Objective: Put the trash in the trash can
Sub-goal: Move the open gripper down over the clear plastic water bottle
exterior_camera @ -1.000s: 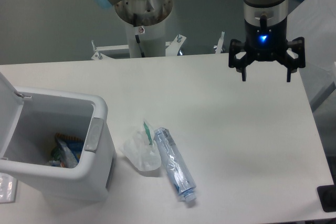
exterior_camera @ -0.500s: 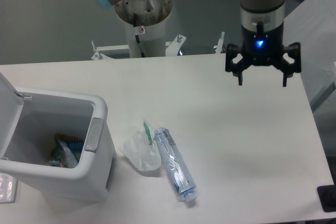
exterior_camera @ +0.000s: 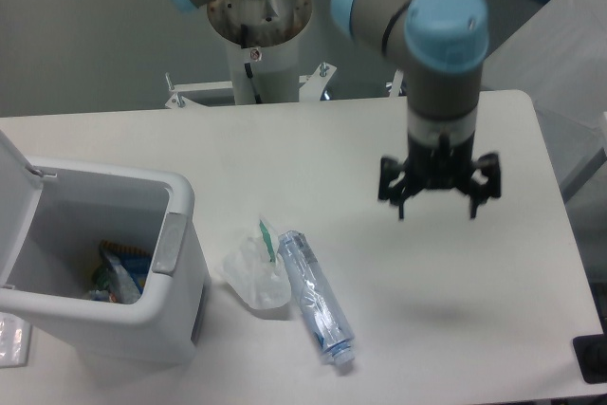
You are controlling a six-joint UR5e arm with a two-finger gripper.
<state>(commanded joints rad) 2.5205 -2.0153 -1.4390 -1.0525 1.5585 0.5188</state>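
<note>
Lying crushed, clear bottle, crumpled wad

no readable text, bottle label illegible

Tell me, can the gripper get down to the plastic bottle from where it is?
Probably yes: the open gripper hangs above bare table right of the bottle, nothing between them. The tissue wad lies against its far side.

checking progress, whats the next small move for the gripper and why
Probably travel left and down toward the crushed bottle: the gripper hangs open and empty over bare table, while bottle and tissue wad lie beside the open trash can.
</note>
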